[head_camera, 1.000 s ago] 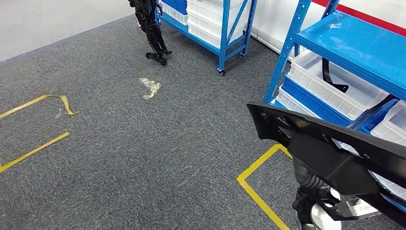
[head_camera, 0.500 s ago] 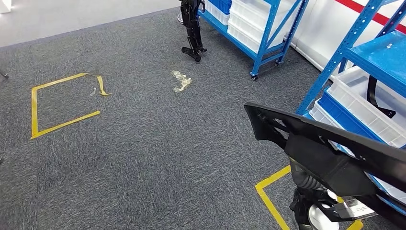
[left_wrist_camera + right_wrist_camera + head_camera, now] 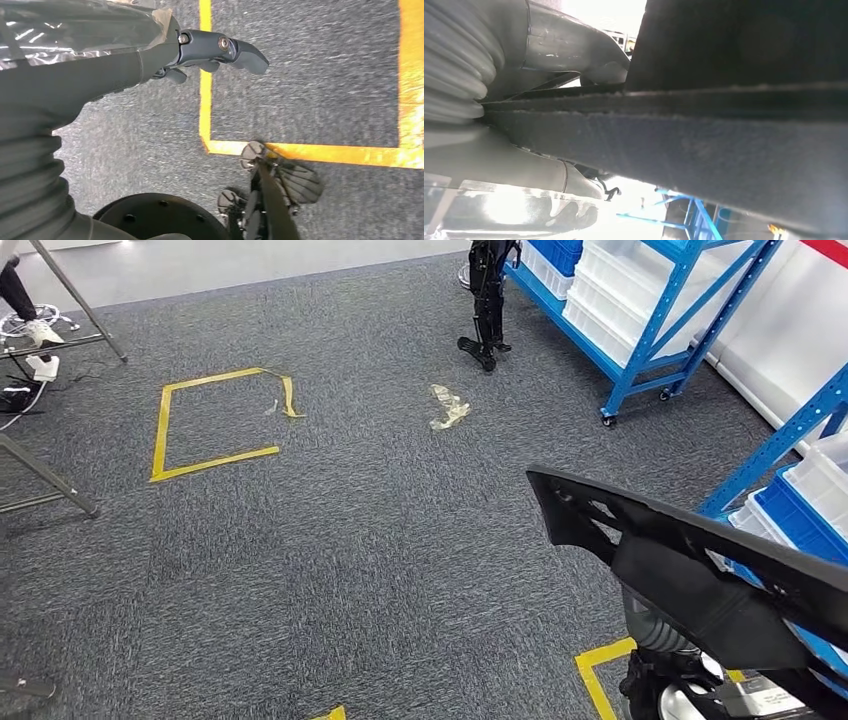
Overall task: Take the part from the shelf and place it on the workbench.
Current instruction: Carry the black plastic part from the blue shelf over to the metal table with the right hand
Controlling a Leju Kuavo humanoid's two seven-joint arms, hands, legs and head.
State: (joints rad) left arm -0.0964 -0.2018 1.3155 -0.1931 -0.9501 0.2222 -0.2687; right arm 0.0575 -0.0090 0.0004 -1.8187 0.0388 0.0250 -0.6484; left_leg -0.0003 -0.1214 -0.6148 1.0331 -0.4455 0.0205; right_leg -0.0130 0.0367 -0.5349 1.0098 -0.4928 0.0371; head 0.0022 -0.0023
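A: Starting at the left of the head view?

B: Grey metal stand legs [image 3: 45, 475] run off the frame's left edge, with cables [image 3: 25, 360] on the floor by them; I cannot make out what they carry. Next, a yellow tape square [image 3: 205, 420] on the grey carpet [image 3: 330, 540], one corner peeling. Mid-frame, a crumpled scrap of clear tape [image 3: 447, 407].

A: Left hand?

B: In its wrist view the left hand [image 3: 200, 55] hangs over the carpet above a yellow tape corner [image 3: 207, 142]. Fingers [image 3: 250, 55] loosely extended, grasping nothing.

A: The part?

B: The black part [image 3: 690, 560] crosses the lower right of the head view, tilted, cut off at the right edge. The right hand [image 3: 574, 65] holds it; the part hides most of the fingers.

A: Containers?

B: Blue shelf [image 3: 650, 320] at upper right with white bins [image 3: 610, 300]; contents not visible. Nearer, at the right edge, a blue bin [image 3: 795, 520] and a white one [image 3: 825, 480], both cropped. Dark robot legs [image 3: 485, 300] stand beside the far shelf.
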